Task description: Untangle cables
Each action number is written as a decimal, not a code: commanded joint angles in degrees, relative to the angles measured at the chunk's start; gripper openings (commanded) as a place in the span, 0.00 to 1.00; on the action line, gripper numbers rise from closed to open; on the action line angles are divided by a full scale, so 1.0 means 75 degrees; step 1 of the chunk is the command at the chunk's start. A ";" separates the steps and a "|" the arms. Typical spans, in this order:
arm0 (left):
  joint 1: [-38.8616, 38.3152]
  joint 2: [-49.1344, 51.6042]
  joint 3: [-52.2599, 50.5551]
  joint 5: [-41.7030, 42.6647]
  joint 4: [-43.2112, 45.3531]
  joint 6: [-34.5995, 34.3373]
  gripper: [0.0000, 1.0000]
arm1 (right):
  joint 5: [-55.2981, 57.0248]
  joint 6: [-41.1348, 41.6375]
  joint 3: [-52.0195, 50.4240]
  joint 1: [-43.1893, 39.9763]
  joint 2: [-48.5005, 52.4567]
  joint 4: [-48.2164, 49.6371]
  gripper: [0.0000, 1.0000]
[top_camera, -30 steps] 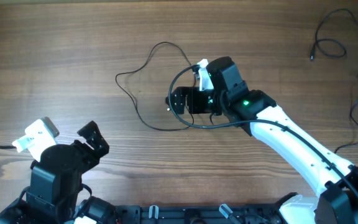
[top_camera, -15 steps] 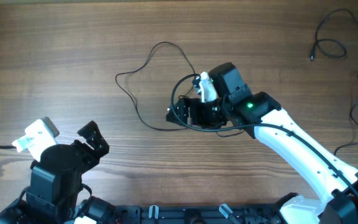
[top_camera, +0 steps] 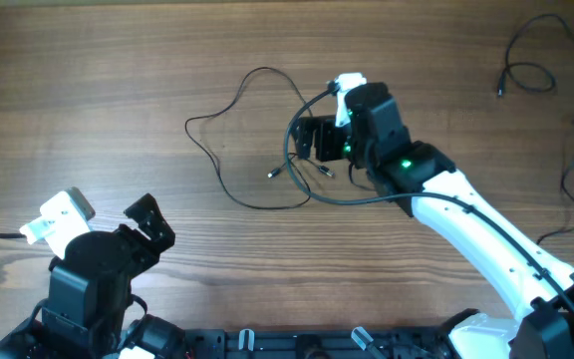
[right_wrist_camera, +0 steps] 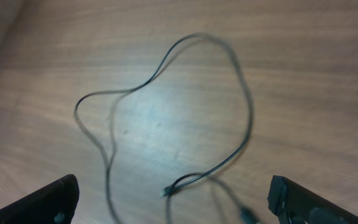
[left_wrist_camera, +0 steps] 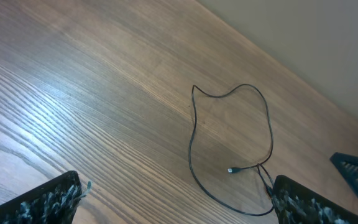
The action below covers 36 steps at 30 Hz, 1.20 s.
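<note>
Nearest to the base, the left gripper (top_camera: 152, 223) stands with its fingers spread and nothing between them, well apart from any wire. From there it gives no help, so one arm alone may only drag a strand instead of parting it. Further out, the right gripper (top_camera: 311, 140) hangs with fingers wide and empty over the right side of the cable (left_wrist_camera: 191, 142). This is a thin black loop lying flat in the middle of the table (top_camera: 88, 80), and its small plug ends (top_camera: 272, 175) are near the fingers.

The danger I see is here: the wire is very thin, so closing fingers may miss it, or pinch two strands together and pull the crossing tighter. The thick arm cable (top_camera: 291, 150) curves beside the loop and could hook it. Far right, other cables (top_camera: 501, 88) lie well apart, and a long pull could sweep the loop into them.

The surface is smooth brown wood with fine grain. Beyond its far edge only a plain pale background (left_wrist_camera: 303, 31) shows
</note>
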 commanded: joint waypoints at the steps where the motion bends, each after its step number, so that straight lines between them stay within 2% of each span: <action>1: 0.0035 -0.0006 -0.0017 0.0015 0.0017 -0.0070 1.00 | -0.0283 -0.1084 0.0125 -0.0347 0.0096 0.0020 1.00; 5: 0.0035 -0.0006 -0.0017 0.0015 0.0015 -0.0067 1.00 | -0.1014 -0.2159 0.0131 -0.0781 0.0096 0.0015 1.00; 9: 0.0035 -0.0006 -0.0017 0.0017 0.0017 -0.0070 1.00 | -0.0950 -0.2177 0.0396 -0.1174 0.0096 -0.0114 1.00; 14: 0.0035 -0.0006 -0.0017 0.0015 0.0017 -0.0070 1.00 | -0.0947 -0.2888 0.1568 -0.1221 0.0181 -0.1061 1.00; 17: 0.0035 -0.0006 -0.0017 0.0015 0.0017 -0.0067 1.00 | -0.1011 -0.2906 0.2358 -0.1148 0.0466 -0.1746 1.00; 27: 0.0035 -0.0006 -0.0017 0.0015 0.0015 -0.0070 1.00 | -0.0842 -0.0475 0.2407 -0.0455 0.1533 -0.2664 1.00; 36: 0.0035 -0.0006 -0.0017 0.0015 0.0017 -0.0070 1.00 | 0.1142 0.1862 0.2407 0.0679 0.3080 -0.2588 1.00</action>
